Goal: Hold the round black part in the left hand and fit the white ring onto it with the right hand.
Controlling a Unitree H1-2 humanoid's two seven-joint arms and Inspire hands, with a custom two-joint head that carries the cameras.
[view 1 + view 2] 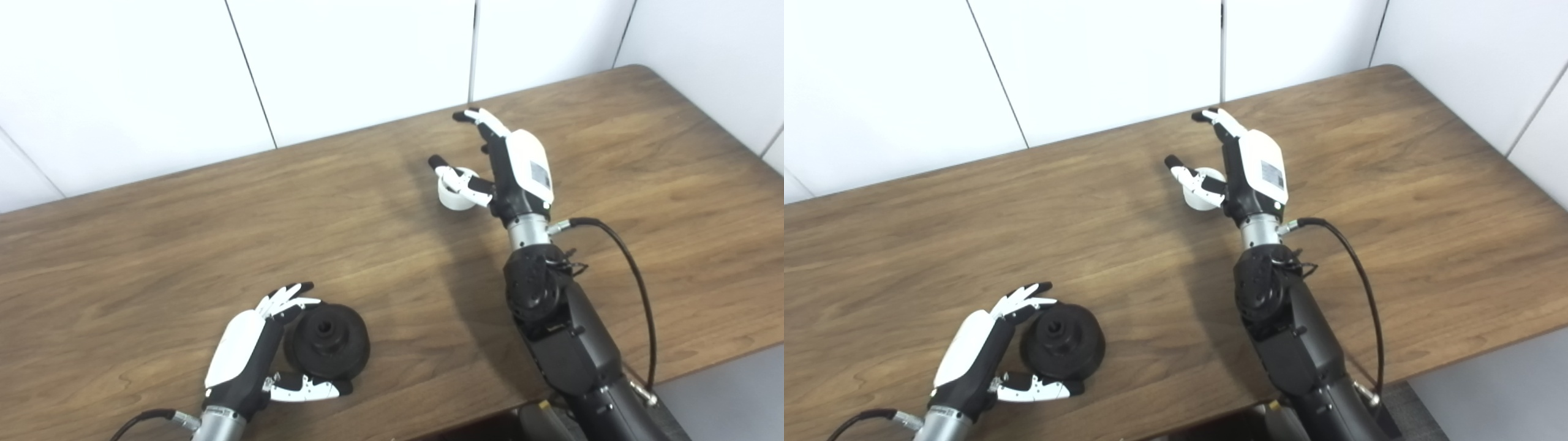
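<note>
While the round black part [327, 340] lay flat on the wooden table [153, 245] near the front edge, the left hand [251, 355] cupped it loosely, fingers [285, 298] spread above it and thumb below; actual contact could not be confirmed. The right hand [502, 165] stood near the table's far edge, fingers apart, thumb over the white ring [454, 195], which rested on the surface. Bare tabletop separated the two hands. The far edge met a white panelled wall [355, 61].

matt black part [327, 342], smooth white ring [454, 197], wood-grain table [184, 245].
</note>
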